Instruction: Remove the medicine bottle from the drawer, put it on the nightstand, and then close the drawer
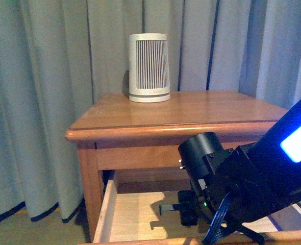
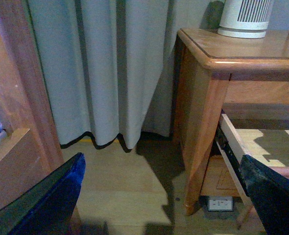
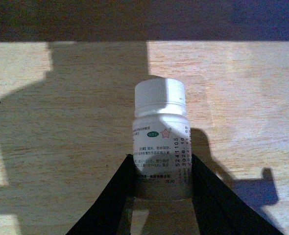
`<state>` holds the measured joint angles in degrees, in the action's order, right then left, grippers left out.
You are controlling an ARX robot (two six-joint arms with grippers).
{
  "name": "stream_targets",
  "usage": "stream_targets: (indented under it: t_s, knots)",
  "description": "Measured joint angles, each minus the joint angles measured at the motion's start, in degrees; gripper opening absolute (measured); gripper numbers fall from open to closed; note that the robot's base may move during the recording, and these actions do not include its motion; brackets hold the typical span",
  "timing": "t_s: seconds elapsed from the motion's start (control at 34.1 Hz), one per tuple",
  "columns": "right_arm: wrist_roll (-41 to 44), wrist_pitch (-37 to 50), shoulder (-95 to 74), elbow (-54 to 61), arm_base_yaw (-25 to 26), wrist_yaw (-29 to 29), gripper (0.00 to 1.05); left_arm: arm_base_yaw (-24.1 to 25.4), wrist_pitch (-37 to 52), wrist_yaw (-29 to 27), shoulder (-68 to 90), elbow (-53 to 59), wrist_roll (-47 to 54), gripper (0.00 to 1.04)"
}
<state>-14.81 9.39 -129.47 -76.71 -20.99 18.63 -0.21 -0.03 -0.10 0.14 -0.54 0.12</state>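
Against pale drawer [image 3: 61,147] wood, right fingers [image 3: 108,205] clasp the medicine bottle [image 3: 160,132] by its lower sides.

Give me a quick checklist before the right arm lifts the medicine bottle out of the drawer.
1. Grip: ok. The jaws of the right gripper sit against both sides of the medicine bottle, below its cap.
2. Way out: ok. The drawer is pulled well open.
3. Landing spot: ok. The nightstand shows bare wood in front of the ribbed device.
4. Other arm: ok. The left gripper is open, off to the nightstand's side.
5. Headroom under the top's front edge: cannot tell.
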Motion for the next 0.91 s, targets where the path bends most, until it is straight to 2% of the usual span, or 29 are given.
stream_targets:
  t_s: [0.29, 0.41, 0.53, 0.76, 0.91]
  knots:
    - [2.51, 2.1, 3.26, 2.6, 0.0, 1.77, 0.29, 0.0, 0.0, 0.0, 0.0, 0.0, 0.0, 0.98]
    - [1.51, 0.04, 7.26, 4.83, 0.0, 1.68, 0.29, 0.0, 0.0, 0.0, 0.0, 0.0, 0.0, 0.98]
    - [-1.62, -2.91, 12.37, 7.78, -0.02, 0.09, 0.29, 0.0, 0.0, 0.0, 0.0, 0.0, 0.0, 0.98]
    - [-14.29, -12.33, 27.47, 17.05, -0.07, -6.38, 0.29, 0.0, 0.0, 0.0, 0.0, 0.0, 0.0, 0.98]
    - [-17.4, -16.57, 37.53, 23.41, -0.28, -6.54, 0.29, 0.0, 0.0, 0.0, 0.0, 0.0, 0.0, 0.98]
